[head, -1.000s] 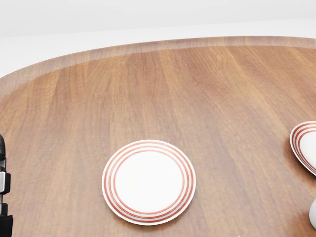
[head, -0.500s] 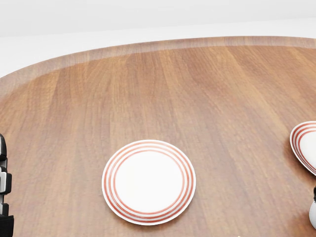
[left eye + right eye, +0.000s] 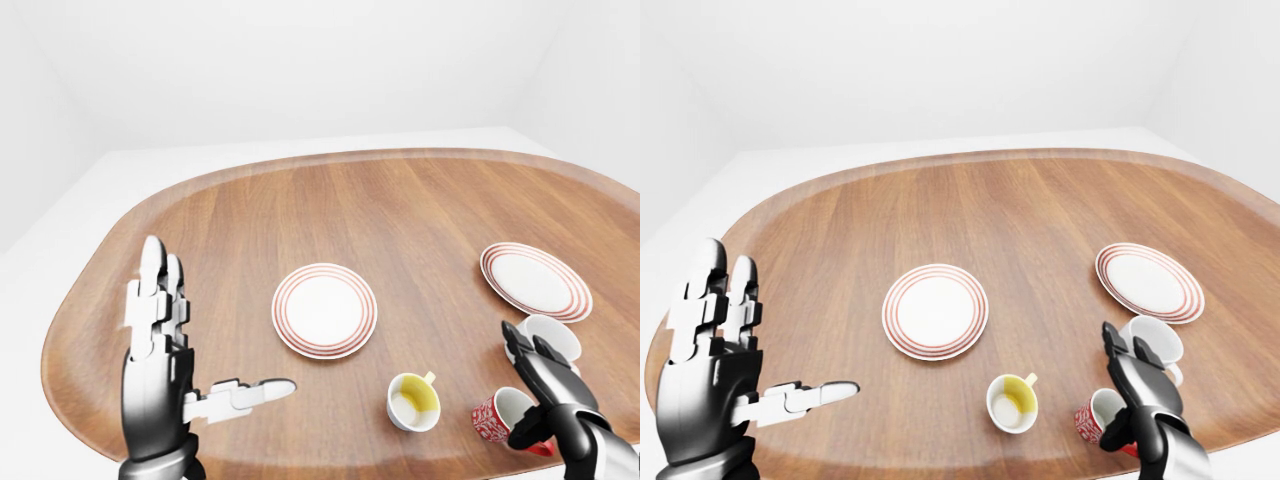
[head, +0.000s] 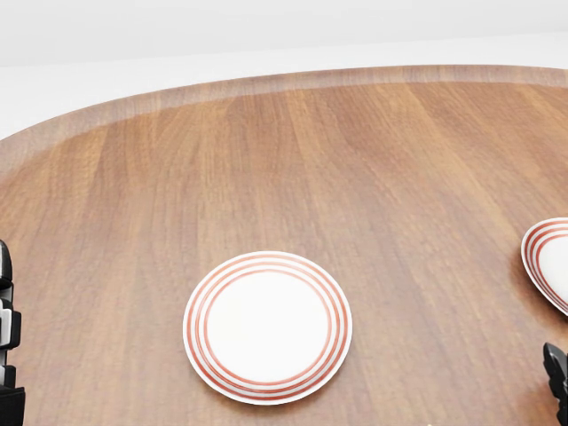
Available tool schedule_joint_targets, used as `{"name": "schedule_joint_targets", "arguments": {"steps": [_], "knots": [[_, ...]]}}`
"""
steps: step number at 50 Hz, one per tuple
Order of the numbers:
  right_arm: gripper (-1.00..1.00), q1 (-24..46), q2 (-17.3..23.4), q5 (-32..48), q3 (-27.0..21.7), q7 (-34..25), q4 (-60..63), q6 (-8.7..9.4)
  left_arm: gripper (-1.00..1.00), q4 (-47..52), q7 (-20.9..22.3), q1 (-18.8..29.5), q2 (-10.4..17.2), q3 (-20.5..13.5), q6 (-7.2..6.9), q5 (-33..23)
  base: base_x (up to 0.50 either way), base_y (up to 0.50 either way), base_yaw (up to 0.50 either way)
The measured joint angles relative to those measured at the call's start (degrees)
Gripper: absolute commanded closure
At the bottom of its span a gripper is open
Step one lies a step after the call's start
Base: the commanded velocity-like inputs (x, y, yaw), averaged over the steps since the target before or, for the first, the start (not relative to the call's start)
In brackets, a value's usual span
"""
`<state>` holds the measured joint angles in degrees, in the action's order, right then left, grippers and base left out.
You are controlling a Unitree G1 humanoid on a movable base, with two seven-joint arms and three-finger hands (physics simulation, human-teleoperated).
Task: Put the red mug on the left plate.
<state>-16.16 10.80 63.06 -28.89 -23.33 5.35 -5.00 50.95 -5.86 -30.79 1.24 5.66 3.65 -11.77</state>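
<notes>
Your right hand [image 3: 545, 385] sits over the red mug [image 3: 503, 418] at the table's [image 3: 400, 215] near edge, fingers spread, not clamped. Left hand [image 3: 165, 370] hovers open, well apart. Left plate [image 3: 324, 310] bare; yellow cup [image 3: 412, 400] between it and the mug.

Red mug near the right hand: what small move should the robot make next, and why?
Probably close the right hand around the red mug. In the left-eye view the mug stands upright near the table's bottom edge, with the open fingers just over it but not yet gripping. The left plate is bare, so the mug must be grasped first.
</notes>
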Motion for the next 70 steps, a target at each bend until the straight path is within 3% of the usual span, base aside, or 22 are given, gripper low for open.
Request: {"name": "schedule_joint_targets", "arguments": {"steps": [38, 39, 41, 42, 47, 70], "knots": [[-1.0, 0.9, 1.6, -0.6, 3.7, 3.5, -5.9, 0.0, -1.0, -0.2, -0.2, -0.1, 0.1, 0.2, 0.21, -0.1, 0.0, 0.0, 0.0], [-0.82, 0.9, 1.6, -0.6, 3.7, 3.5, -5.9, 0.0, -1.0, -0.2, -0.2, -0.1, 0.1, 0.2, 0.24, -0.1, 0.0, 0.0, 0.0], [0.22, 0.8, 1.8, -0.7, 3.8, 2.9, -5.9, 0.0, -1.0, -0.3, -0.2, -0.1, 0.2, 0.2, 0.29, -0.1, 0.0, 0.0, 0.0], [1.0, 0.7, 1.8, -0.7, 3.8, 2.6, -5.8, 0.0, -1.0, -0.3, -0.2, -0.1, 0.2, 0.2, 0.32, -0.1, 0.0, 0.0, 0.0], [1.0, 0.3, 1.9, -0.8, 4.2, 0.8, -4.2, 0.0, -1.0, -0.3, -0.3, -0.2, 0.2, 0.2, 0.42, -0.1, 0.0, 0.0, 0.0], [1.0, -0.1, 1.5, 0.7, 5.1, 2.9, -6.3, -0.01, -1.0, -0.2, -0.1, -0.3, 0.0, -0.1, 0.41, 0.1, 0.0, 0.0, 0.0]]}}
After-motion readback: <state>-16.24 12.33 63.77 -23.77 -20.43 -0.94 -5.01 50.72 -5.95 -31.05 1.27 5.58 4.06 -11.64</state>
